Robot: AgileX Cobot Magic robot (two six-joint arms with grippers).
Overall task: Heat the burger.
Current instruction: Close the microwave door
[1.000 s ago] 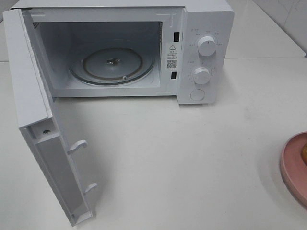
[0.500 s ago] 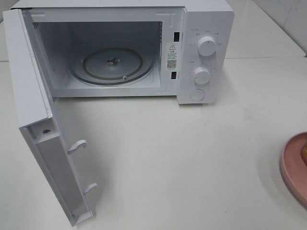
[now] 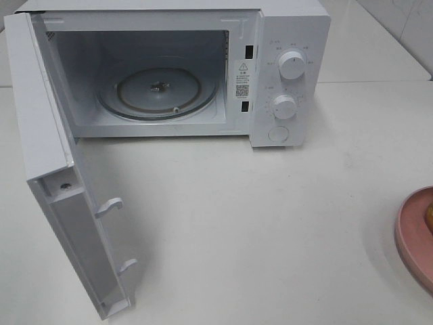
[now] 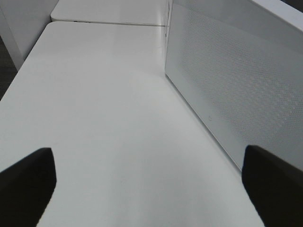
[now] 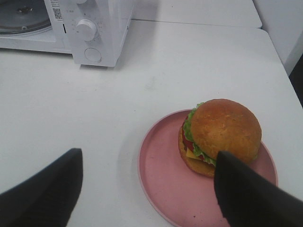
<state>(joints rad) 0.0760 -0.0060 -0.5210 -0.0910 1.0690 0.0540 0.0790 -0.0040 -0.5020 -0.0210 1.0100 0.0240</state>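
- Microwave [image 3: 169, 68] stands at the back of the white surface [image 3: 270, 223], door [image 3: 61, 203] swung fully open, glass turntable [image 3: 159, 91] bare inside.
- Burger [image 5: 220, 135] sits on a pink plate [image 5: 165, 184], well apart from the microwave, off its dial side.
- Right pincer [image 5: 147, 189] hangs above the plate, jaws spread wide, gripping nothing.
- Left pincer [image 4: 147, 182] hangs beside the microwave door, jaws fully apart, empty.
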